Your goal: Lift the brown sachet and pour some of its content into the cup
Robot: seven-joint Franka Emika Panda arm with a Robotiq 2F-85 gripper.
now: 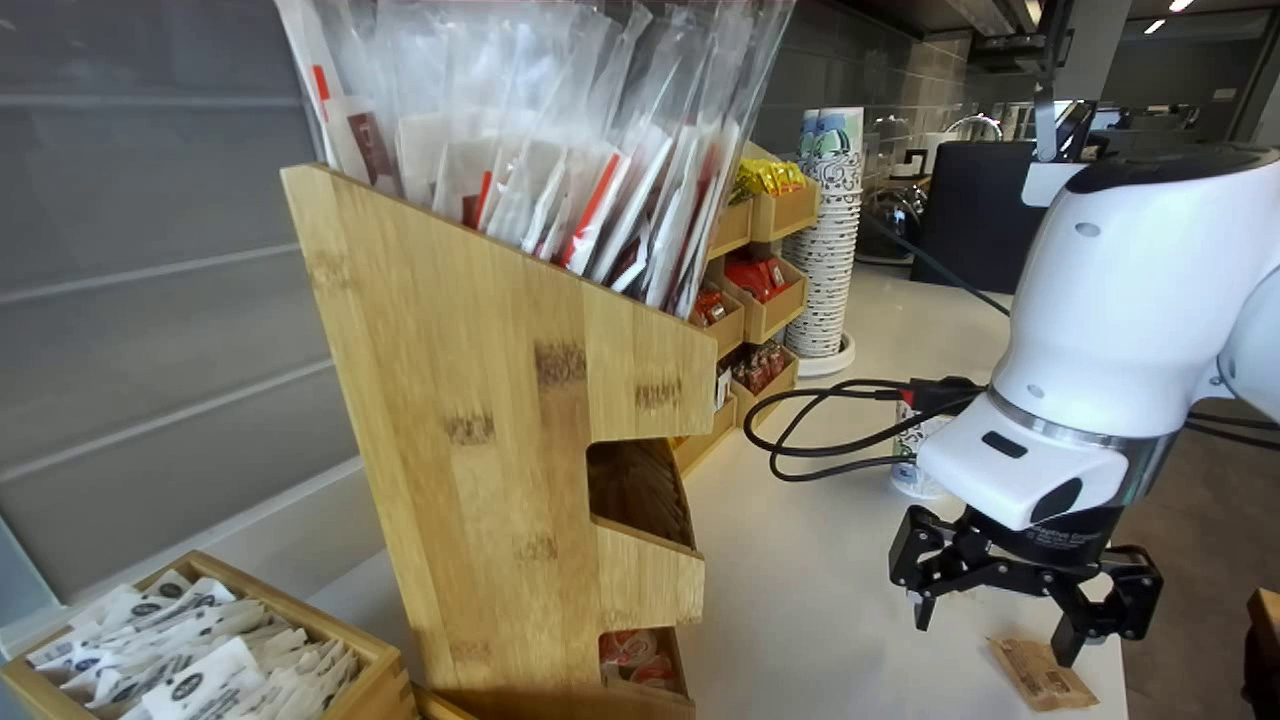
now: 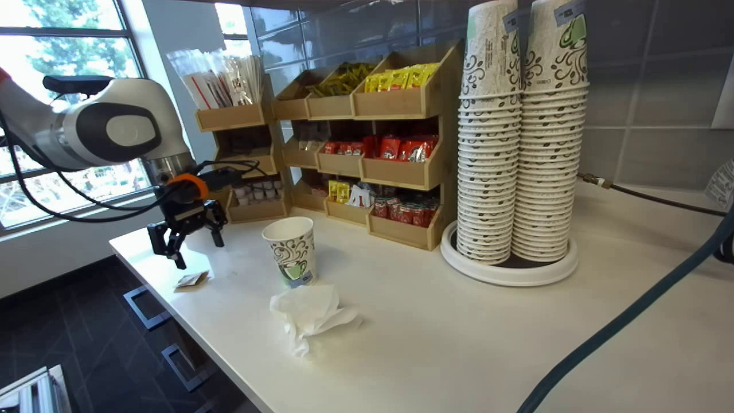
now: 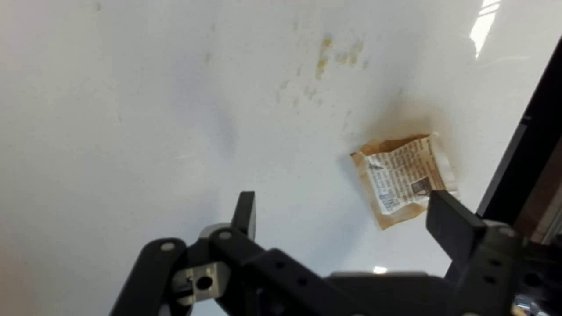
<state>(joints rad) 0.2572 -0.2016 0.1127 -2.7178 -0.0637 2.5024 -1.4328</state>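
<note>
The brown sachet (image 3: 397, 180) lies flat on the white counter close to its edge, with a printed label face up. It also shows in both exterior views, as the sachet (image 1: 1035, 672) and the sachet (image 2: 192, 280). My gripper (image 3: 342, 206) hovers above the counter, jaws wide apart and nothing held. In the wrist view the right-hand finger (image 3: 459, 224) overlaps the sachet's lower right corner. Exterior views show the gripper (image 1: 995, 637) over and beside the sachet, apart from it. A white paper cup (image 2: 292, 249) with dark swirls stands upright on the counter, away from the gripper.
Crumpled white paper (image 2: 312, 312) lies beside the cup. Wooden racks (image 2: 401, 172) of packets line the wall, next to tall stacked paper cups (image 2: 487, 172). A tall wooden holder (image 1: 500, 450) rises near the arm. Loose cables (image 1: 830, 450) hang off the wrist.
</note>
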